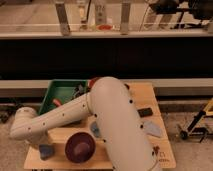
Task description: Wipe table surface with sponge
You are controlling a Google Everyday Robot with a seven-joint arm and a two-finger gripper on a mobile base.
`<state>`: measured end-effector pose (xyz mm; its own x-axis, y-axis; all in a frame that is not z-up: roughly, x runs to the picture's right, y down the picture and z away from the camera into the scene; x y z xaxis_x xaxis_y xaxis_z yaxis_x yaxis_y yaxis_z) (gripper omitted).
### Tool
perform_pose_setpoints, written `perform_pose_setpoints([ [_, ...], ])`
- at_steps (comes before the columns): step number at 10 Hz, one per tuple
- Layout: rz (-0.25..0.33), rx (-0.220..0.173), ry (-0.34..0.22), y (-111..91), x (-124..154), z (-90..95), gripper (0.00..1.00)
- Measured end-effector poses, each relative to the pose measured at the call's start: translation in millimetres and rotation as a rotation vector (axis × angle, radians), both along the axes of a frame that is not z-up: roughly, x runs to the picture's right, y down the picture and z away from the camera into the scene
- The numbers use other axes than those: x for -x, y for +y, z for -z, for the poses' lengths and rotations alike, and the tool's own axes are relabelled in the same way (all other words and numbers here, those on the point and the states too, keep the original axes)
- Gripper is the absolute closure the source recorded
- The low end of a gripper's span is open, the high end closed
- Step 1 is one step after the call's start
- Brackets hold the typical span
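Note:
The light tan wooden table surface (62,136) fills the lower middle of the camera view. The sponge (46,151), a small blue-grey block, lies near the table's front left corner, left of the dark maroon bowl (80,147). My white arm sweeps from the lower right across the table to the left. Its wrist bends down at the far left. My gripper (39,144) is low at the table's left front edge, right at the sponge. The arm hides part of it, and I cannot tell whether it touches the sponge.
A green bin (57,93) with small items stands at the table's back left. A pale grey-blue wedge (152,129) and a small dark object (145,112) lie on the right side. A bluish piece (95,130) shows under my arm. A dark counter wall runs behind.

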<state>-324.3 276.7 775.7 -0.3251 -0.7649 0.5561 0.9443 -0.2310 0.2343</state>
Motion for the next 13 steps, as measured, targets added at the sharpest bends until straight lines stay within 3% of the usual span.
perform_pose_setpoints([
  [2, -0.024, -0.008, 0.011, -6, -12, 0.5, 0.99],
  [3, -0.033, -0.007, 0.018, -7, -16, 2.3, 1.0],
  [9, -0.05, 0.008, 0.034, -19, -32, -5.2, 1.0],
  [13, -0.028, 0.015, 0.028, -29, -20, -9.0, 1.0],
])
